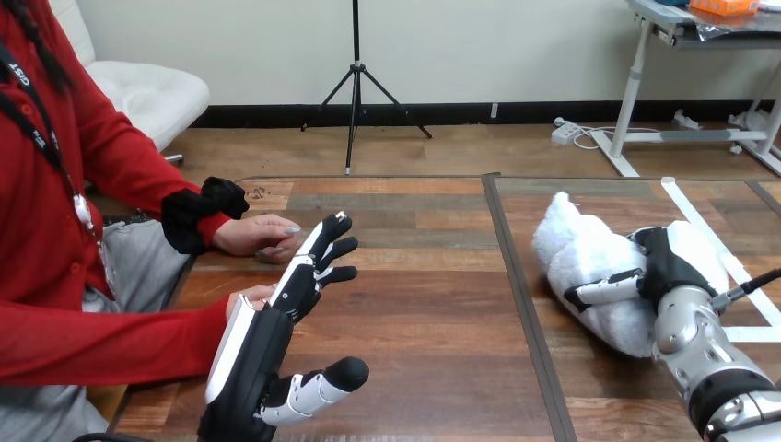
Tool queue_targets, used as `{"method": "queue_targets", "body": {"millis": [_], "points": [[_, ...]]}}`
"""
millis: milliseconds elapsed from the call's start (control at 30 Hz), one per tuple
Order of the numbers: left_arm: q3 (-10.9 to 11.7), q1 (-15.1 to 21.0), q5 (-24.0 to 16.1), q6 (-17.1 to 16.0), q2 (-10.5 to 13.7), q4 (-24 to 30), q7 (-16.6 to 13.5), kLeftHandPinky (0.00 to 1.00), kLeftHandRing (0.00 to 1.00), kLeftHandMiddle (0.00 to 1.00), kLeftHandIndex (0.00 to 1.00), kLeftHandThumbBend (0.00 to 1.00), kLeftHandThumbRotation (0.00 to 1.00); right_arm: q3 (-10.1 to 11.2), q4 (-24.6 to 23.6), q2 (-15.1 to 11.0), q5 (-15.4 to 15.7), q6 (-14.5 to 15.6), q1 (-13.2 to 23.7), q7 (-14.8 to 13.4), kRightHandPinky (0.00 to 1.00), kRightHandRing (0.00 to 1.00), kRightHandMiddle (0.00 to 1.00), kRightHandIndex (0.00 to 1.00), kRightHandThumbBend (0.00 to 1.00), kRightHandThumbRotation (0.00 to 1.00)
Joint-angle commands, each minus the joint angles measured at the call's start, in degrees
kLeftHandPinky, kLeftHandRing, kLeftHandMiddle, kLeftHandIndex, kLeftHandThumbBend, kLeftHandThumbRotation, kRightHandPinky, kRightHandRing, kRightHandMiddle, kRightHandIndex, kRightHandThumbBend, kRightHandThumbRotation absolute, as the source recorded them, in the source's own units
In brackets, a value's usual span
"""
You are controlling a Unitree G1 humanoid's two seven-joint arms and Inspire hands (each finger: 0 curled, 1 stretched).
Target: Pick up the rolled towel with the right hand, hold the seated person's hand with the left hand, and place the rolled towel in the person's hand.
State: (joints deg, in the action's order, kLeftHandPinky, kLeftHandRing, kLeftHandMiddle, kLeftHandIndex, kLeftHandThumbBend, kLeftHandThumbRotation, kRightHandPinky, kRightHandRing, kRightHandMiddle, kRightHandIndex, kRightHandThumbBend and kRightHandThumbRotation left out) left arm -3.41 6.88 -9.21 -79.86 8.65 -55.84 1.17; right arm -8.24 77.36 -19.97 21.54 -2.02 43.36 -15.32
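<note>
Black left hand (pixel 264 353), white-shelled back.

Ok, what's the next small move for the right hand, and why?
Probably lift the white rolled towel up: the right hand wraps it, thumb across its front, yet it lies on the wooden table. The left hand is open beside the person's nearer hand.

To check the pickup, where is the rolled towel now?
The rolled towel lies on the table at the head view's right, right of the dark seam, with the right hand closed on it.
</note>
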Motion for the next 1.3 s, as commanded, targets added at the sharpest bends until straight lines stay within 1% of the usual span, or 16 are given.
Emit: {"method": "queue_targets", "body": {"millis": [0,33,100,200,233,300,400,500,667,800,867,1000,1067,1167,1200,1267], "points": [[0.4,2.1,1.4,-2.2,0.6,2.5,0.5,0.78,0.89,0.94,0.94,1.00,0.83,0.7,0.3,4.1,-1.4,-0.3,-2.5,3.3,0.11,0.17,0.23,0.22,0.70,0.00],[0.4,2.0,1.4,-2.0,0.6,2.6,0.5,0.79,0.89,0.94,0.94,1.00,0.83,1.9,0.1,4.2,-2.7,-1.3,-2.7,4.3,0.11,0.17,0.23,0.23,0.70,0.00],[0.5,1.9,1.5,-1.7,0.6,2.8,0.5,0.78,0.89,0.94,0.94,1.00,0.83,3.1,-0.1,4.3,-4.3,-2.5,-2.9,5.4,0.10,0.16,0.23,0.22,0.69,0.00],[1.1,1.7,0.5,-1.6,0.6,3.2,0.2,0.78,0.88,0.93,0.93,1.00,0.83,2.8,-0.4,4.1,-4.5,-4.7,-3.5,6.3,0.09,0.15,0.21,0.20,0.67,0.00],[0.9,1.8,0.9,-1.7,0.6,3.1,0.4,0.78,0.88,0.93,0.93,1.00,0.83,3.0,-0.5,4.1,-5.0,-5.3,-3.7,7.0,0.09,0.14,0.20,0.20,0.66,0.00],[0.5,1.9,1.5,-1.8,0.7,2.8,0.7,0.78,0.88,0.93,0.93,1.00,0.83,3.5,-0.6,4.1,-5.5,-5.9,-3.7,7.9,0.11,0.18,0.21,0.19,0.65,0.00],[0.7,2.1,1.5,-2.1,0.6,2.6,0.7,0.78,0.88,0.93,0.93,1.00,0.83,5.0,-1.0,4.2,-7.6,-8.8,-4.3,9.8,0.11,0.18,0.20,0.18,0.63,0.00],[0.8,2.0,1.4,-1.9,0.6,2.8,0.7,0.78,0.88,0.93,0.93,1.00,0.83,5.9,-1.2,4.4,-8.9,-9.3,-4.5,11.4,0.10,0.16,0.19,0.16,0.62,0.00],[0.8,2.2,1.6,-2.1,0.7,2.6,0.9,0.78,0.88,0.93,0.93,1.00,0.83,9.9,-2.0,5.1,-13.9,-11.6,-4.9,16.1,0.07,0.12,0.16,0.14,0.60,0.00],[0.9,2.2,1.5,-2.1,0.7,2.5,0.9,0.78,0.88,0.93,0.93,1.00,0.83,11.3,-2.6,5.4,-15.9,-13.8,-5.3,19.0,0.05,0.10,0.14,0.13,0.58,0.00],[1.0,2.1,1.1,-1.9,0.7,2.7,0.9,0.78,0.88,0.93,0.93,1.00,0.83,12.4,-3.2,5.7,-17.6,-15.3,-5.6,21.0,0.05,0.09,0.13,0.12,0.57,0.00],[1.3,2.2,0.6,-2.3,0.8,2.5,0.7,0.78,0.88,0.93,0.93,1.00,0.84,13.5,-3.9,6.1,-19.3,-15.6,-5.6,22.8,0.04,0.08,0.12,0.11,0.56,0.00],[1.0,2.2,1.1,-2.1,0.8,2.5,0.9,0.78,0.88,0.93,0.93,1.00,0.84,15.0,-4.5,6.5,-21.5,-16.4,-5.8,25.4,0.04,0.07,0.11,0.11,0.54,0.00],[1.0,2.3,1.2,-2.2,0.7,2.2,1.0,0.78,0.88,0.93,0.93,1.00,0.83,16.9,-5.7,7.4,-24.2,-16.6,-6.0,27.4,0.03,0.06,0.10,0.10,0.52,0.00],[1.0,2.3,1.2,-2.3,0.8,2.1,1.0,0.78,0.88,0.93,0.93,1.00,0.83,17.2,-6.0,7.6,-24.8,-16.6,-6.0,27.7,0.02,0.06,0.10,0.09,0.52,0.00],[1.0,2.3,1.0,-2.2,0.9,2.3,1.0,0.78,0.88,0.93,0.93,1.00,0.82,16.8,-6.9,7.7,-24.7,-17.5,-6.4,27.8,0.02,0.06,0.09,0.09,0.51,0.00]]}}
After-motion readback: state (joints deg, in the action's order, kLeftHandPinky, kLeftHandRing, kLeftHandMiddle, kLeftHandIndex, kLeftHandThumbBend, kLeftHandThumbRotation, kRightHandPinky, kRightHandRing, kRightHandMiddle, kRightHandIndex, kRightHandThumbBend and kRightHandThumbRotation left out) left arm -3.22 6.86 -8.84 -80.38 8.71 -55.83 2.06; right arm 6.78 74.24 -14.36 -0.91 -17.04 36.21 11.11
